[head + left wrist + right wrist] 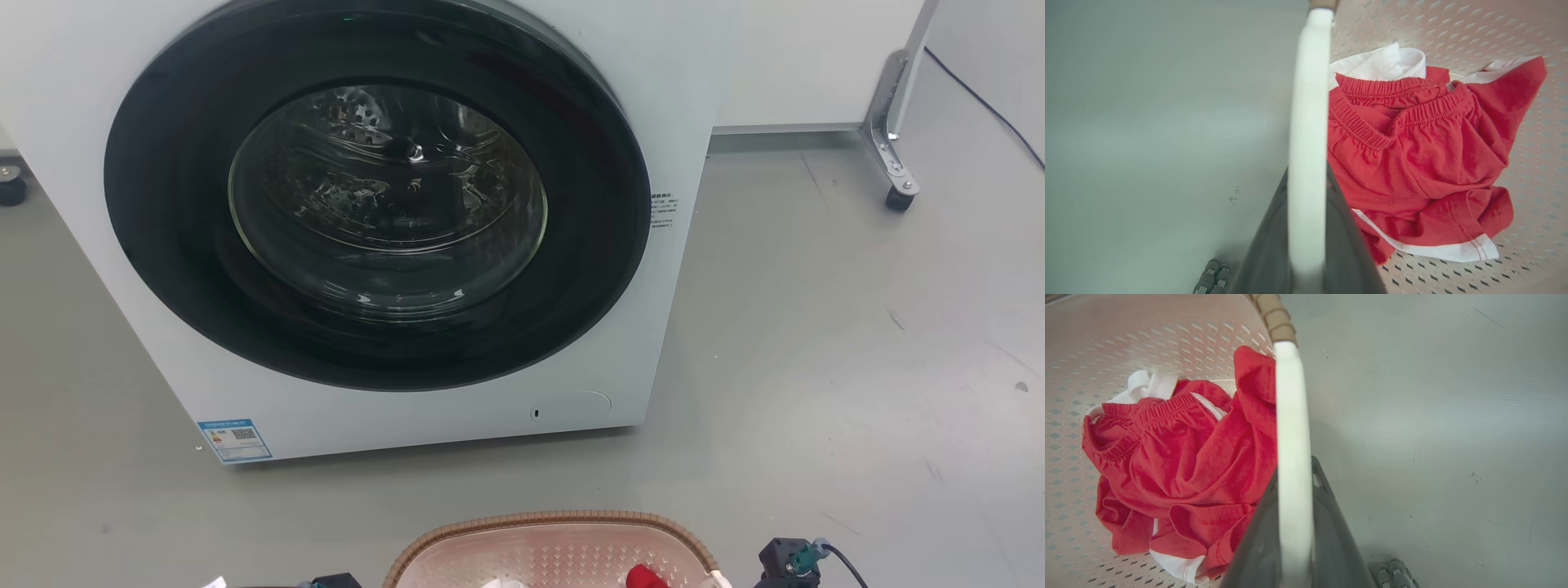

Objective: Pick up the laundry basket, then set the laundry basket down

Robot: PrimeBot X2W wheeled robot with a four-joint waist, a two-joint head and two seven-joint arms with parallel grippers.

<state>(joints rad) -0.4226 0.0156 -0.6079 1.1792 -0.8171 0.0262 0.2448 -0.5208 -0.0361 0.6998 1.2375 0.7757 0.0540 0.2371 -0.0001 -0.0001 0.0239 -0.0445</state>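
Note:
The laundry basket (555, 523) shows at the bottom middle of the head view, pale pink and perforated, with a brown woven-look rim. It holds red shorts (1412, 155) with white trim, over a white cloth (1380, 63). In the left wrist view, my left gripper (1306, 175) is shut on the basket's white side handle (1308, 102), one dark finger on each side. My right gripper (1294, 473) is shut the same way on the other white handle (1290, 408). I cannot tell whether the basket touches the grey floor.
A white front-loading washer (678, 98) with a dark round door (384, 212) stands just beyond the basket. A wheeled metal leg (894, 171) is at the far right. Open grey floor (857, 367) lies to the washer's right. Small grey ribbed rollers (1212, 277) sit low beside the handle.

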